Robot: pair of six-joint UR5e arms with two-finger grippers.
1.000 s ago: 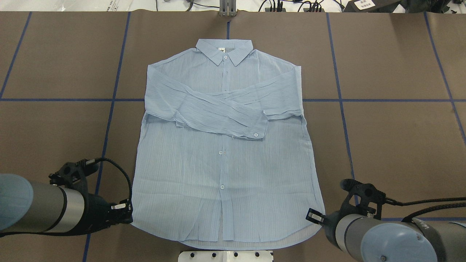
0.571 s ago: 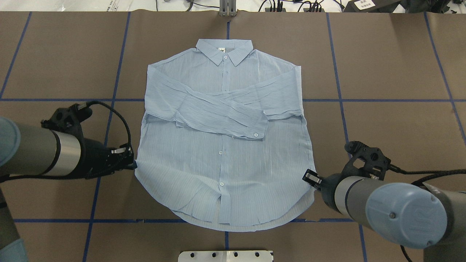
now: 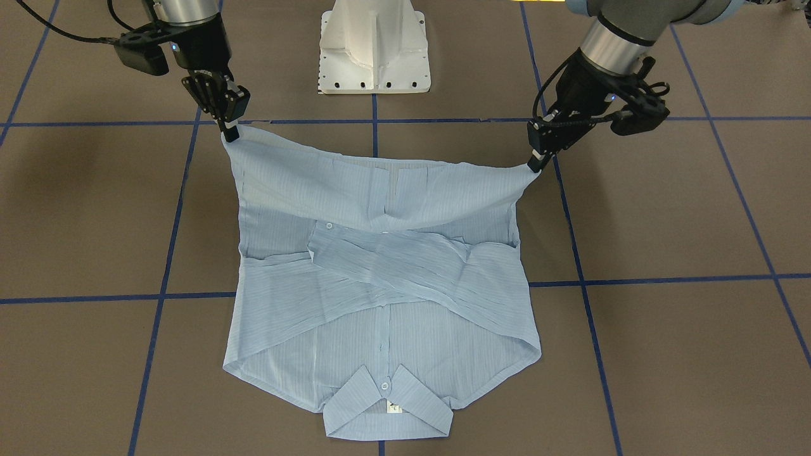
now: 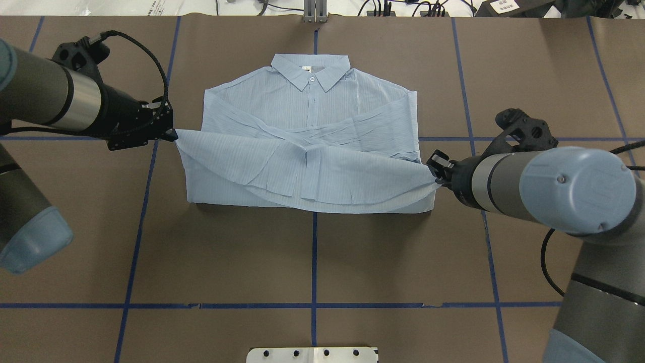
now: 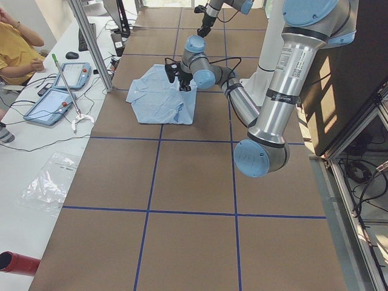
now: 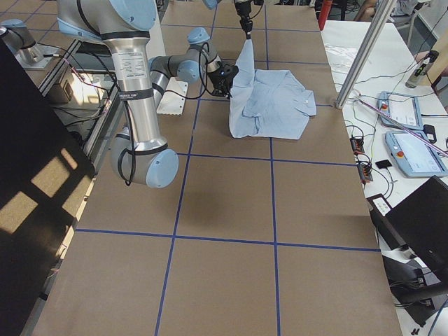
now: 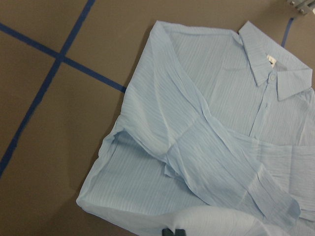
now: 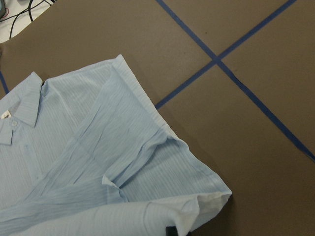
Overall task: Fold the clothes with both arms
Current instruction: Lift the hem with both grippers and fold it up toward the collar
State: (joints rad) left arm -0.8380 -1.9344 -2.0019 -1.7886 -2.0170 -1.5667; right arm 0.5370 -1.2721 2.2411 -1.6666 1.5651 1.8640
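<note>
The thin, light blue striped shirt (image 4: 312,108) is sagging, seemingly soft and light, between the black left hand (image 4: 173,135) and black right hand (image 4: 436,175), each pinching a hem corner. Its collar half is lying beyond them on the brown desk (image 4: 312,252).

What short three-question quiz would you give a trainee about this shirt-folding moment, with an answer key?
1. True or false: the collar of the shirt is lifted off the table.
2. What do the left gripper and right gripper hold? A: cuffs. B: hem corners. C: shoulders.
3. Fill in: the sleeves lie ____ over the chest.
Key: 1 false; 2 B; 3 crossed.
</note>
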